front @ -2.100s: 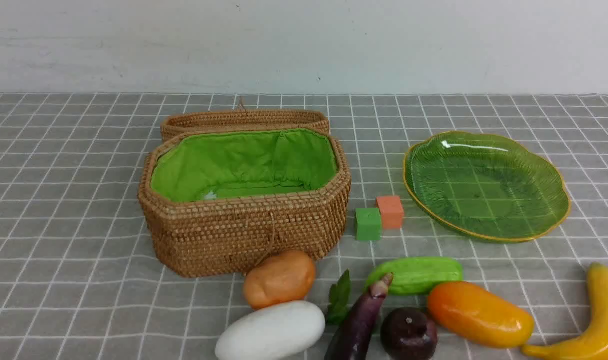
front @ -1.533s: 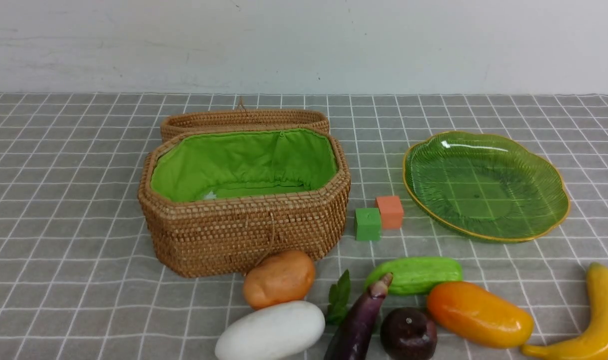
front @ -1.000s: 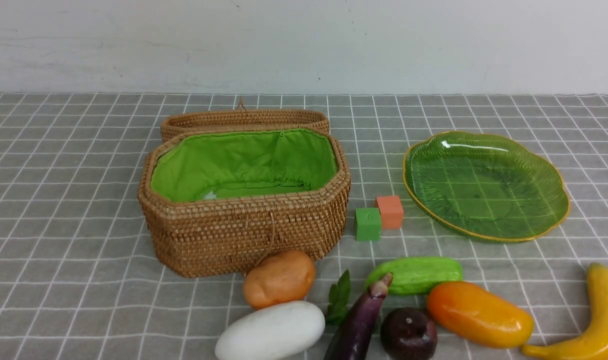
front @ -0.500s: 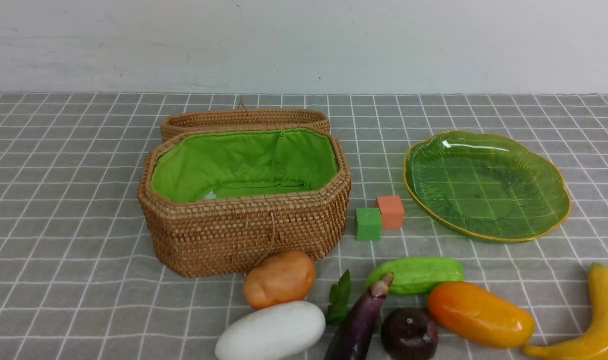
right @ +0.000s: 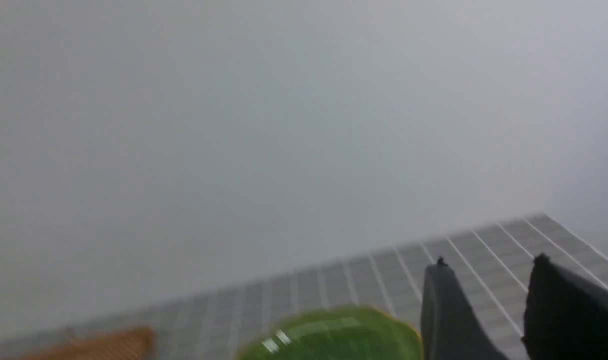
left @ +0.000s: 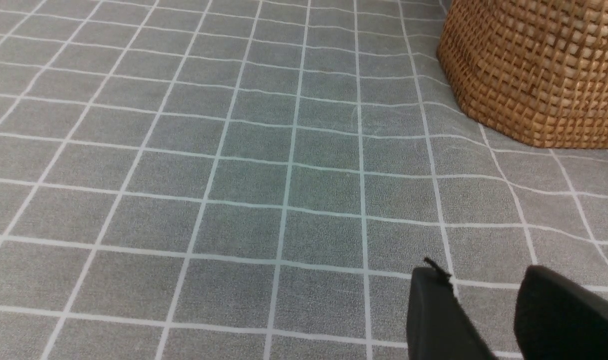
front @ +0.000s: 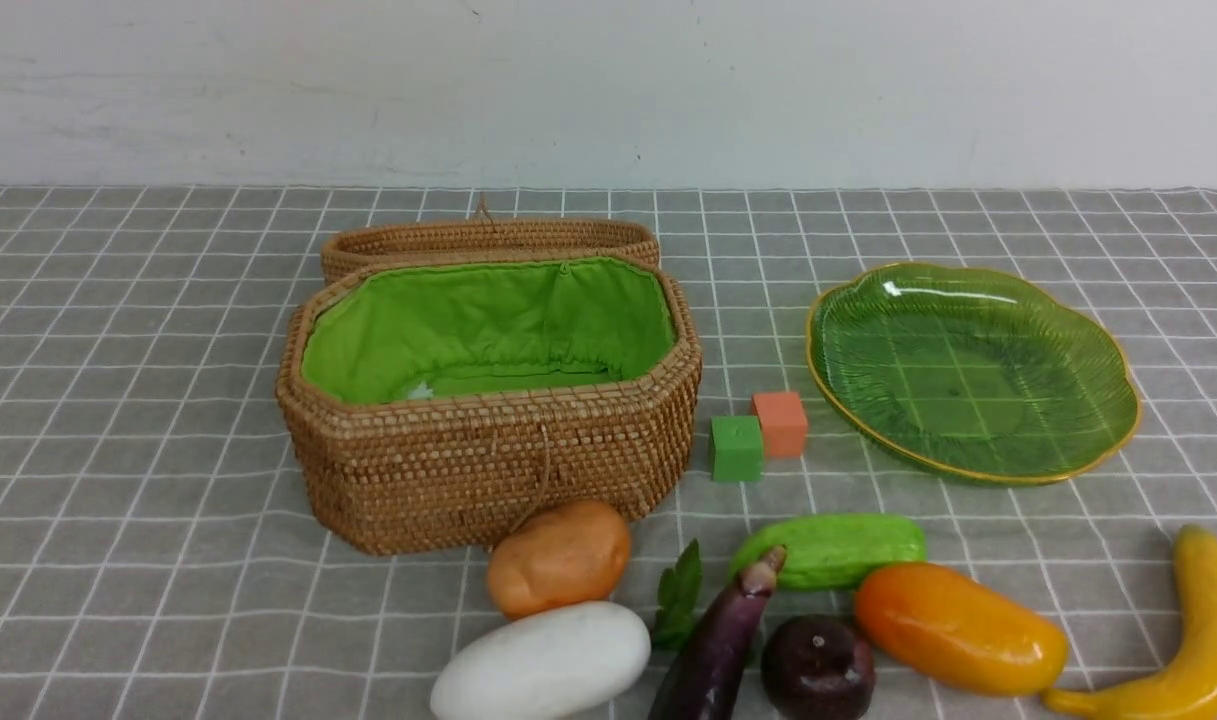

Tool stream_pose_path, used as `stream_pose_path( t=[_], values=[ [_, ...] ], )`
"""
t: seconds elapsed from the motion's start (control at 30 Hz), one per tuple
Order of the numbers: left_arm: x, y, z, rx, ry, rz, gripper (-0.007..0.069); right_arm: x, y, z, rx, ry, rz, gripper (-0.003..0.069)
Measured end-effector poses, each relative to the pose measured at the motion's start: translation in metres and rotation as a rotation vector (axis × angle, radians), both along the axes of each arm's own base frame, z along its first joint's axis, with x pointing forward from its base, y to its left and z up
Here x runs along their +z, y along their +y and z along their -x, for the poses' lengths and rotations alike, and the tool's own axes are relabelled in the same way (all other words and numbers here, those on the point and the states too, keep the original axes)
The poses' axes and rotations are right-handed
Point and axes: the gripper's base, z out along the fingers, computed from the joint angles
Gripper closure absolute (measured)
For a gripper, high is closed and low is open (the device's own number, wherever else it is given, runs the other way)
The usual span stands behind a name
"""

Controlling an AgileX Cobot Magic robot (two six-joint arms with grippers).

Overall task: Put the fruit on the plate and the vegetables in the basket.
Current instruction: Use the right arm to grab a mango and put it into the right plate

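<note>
You've got wide open cloth (front: 118, 450) left of the basket (front: 488, 470). Nearer you it's cramped: eggplant (front: 716, 645), purple fruit (front: 818, 668) and mango (front: 958, 628) sit packed together. Two cubes (front: 736, 447) sit between basket and plate (front: 968, 370).

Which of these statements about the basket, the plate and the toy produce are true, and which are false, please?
1. The wicker basket stands open. True.
2. The banana lies on the green plate. False: it lies on the tablecloth, and the plate holds nothing.
3. The potato sits outside the basket, by its front wall. True.
4. The left gripper holds the eggplant. False: its jaws are open over bare tablecloth, and the eggplant lies on the tablecloth.
</note>
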Motion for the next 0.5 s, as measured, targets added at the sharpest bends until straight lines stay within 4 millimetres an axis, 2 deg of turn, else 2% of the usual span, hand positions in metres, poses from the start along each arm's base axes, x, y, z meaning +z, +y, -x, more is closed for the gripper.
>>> stream_pose_path(
  t=[0.07,0.17,0.27,0.37,0.43,0.5],
  values=[
    [0.0,0.0,0.0,0.0,0.0,0.0,0.0386,-0.007,-0.003,-0.015,-0.027,0.115,0.047,0.0418],
    [0.0,0.0,0.0,0.0,0.0,0.0,0.0386,-0.029,-0.005,-0.042,-0.033,0.315,0.104,0.0418],
    [0.0,0.0,0.0,0.0,0.0,0.0,0.0386,-0.051,0.005,-0.062,0.065,0.49,0.12,0.0417],
    [0.0,0.0,0.0,0.0,0.0,0.0,0.0386,-0.067,0.022,-0.077,0.222,0.663,0.18,0.0403],
    [0.0,0.0,0.0,0.0,0.0,0.0,0.0386,-0.081,0.042,-0.094,0.39,0.797,0.238,0.0352],
    [0.0,0.0,0.0,0.0,0.0,0.0,0.0386,-0.091,0.061,-0.109,0.527,0.861,0.307,0.0265]
  ],
)
